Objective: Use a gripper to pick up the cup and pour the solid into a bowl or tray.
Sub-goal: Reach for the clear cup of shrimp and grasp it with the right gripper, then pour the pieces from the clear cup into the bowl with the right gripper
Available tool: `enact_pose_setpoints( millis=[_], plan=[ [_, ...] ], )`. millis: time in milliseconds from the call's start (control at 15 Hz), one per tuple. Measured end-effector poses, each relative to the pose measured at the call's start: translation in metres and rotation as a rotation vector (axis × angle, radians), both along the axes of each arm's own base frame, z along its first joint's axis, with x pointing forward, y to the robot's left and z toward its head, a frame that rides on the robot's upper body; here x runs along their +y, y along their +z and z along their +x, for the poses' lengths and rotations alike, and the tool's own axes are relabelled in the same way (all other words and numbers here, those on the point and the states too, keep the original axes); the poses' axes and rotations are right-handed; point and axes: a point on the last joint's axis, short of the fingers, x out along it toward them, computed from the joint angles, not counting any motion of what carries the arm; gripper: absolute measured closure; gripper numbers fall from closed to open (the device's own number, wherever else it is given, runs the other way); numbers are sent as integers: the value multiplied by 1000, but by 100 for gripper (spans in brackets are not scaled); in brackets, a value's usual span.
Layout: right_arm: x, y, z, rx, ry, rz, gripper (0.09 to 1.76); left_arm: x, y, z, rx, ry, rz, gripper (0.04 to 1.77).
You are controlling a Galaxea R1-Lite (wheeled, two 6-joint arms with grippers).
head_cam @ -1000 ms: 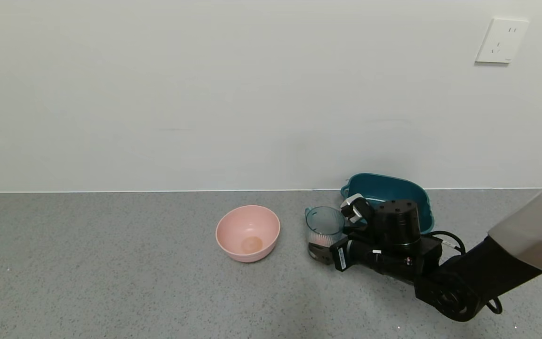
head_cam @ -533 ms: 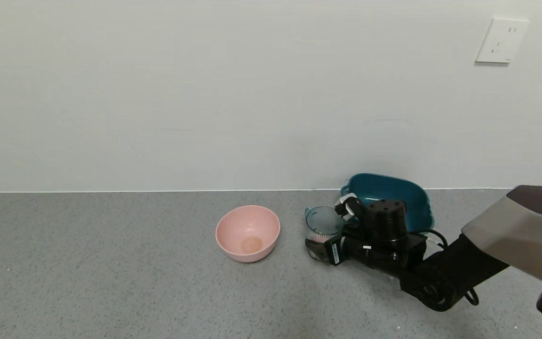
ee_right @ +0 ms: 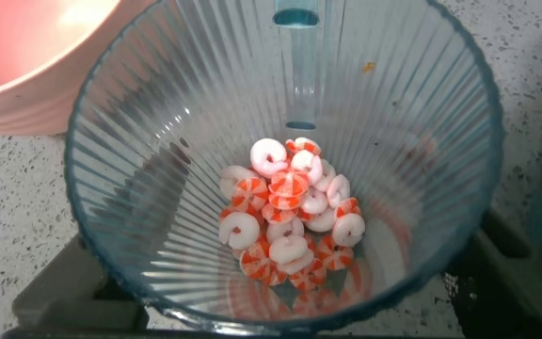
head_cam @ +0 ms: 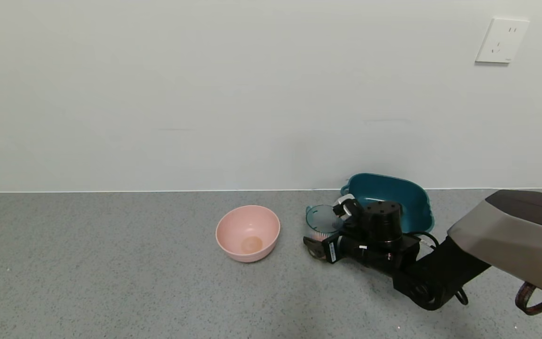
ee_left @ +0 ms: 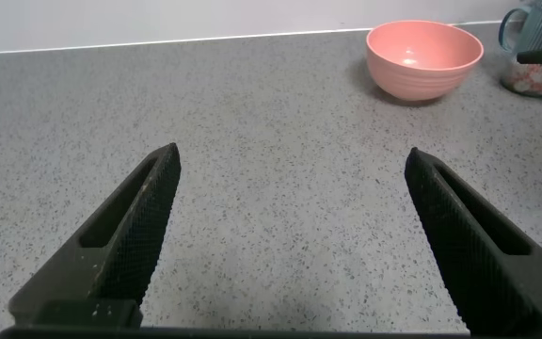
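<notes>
Standing on the grey counter [head_cam: 111, 273] in the head view, the cup [head_cam: 322, 221] is a see-through blue-green tumbler with a small loop handle on its far left side. It sits between the pink bowl [head_cam: 248, 232] and the dark teal tub [head_cam: 391, 200], just beside the tub's near left corner. The right gripper [head_cam: 330, 226] reaches in from the right with one finger on each side of the cup; whether they press on it cannot be told.

From the left wrist, the left gripper [ee_left: 290, 245] hovers well above bare counter, its two black fingers spread wide, the pink bowl and cup well beyond it.

From the right wrist, the cup's ribbed wall [ee_right: 158, 141] fills the frame, and the solid [ee_right: 290, 221], white and orange-red rings, lies heaped on its bottom.
</notes>
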Motion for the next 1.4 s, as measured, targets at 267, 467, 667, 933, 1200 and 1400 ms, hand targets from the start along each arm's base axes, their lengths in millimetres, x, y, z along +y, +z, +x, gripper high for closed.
enact_pose_setpoints(
  millis=[267, 467, 667, 933, 1200, 1400],
  plan=[
    [0, -1, 0, -4, 0, 2, 37, 0, 0, 0, 0, 0, 0, 9],
    [-1, 0, 0, -14, -2, 8, 48, 0, 0, 0, 0, 0, 0, 9],
    [-1, 0, -1, -13, -2, 7, 48, 0, 0, 0, 0, 0, 0, 9],
    [-2, 10, -5, -29, 2, 16, 48, 0, 0, 0, 0, 0, 0, 9],
    [-4, 42, -18, -81, 12, 46, 49, 0, 0, 0, 0, 0, 0, 9],
    [-13, 74, -27, -145, 2, 81, 49, 0, 0, 0, 0, 0, 0, 9]
  ],
)
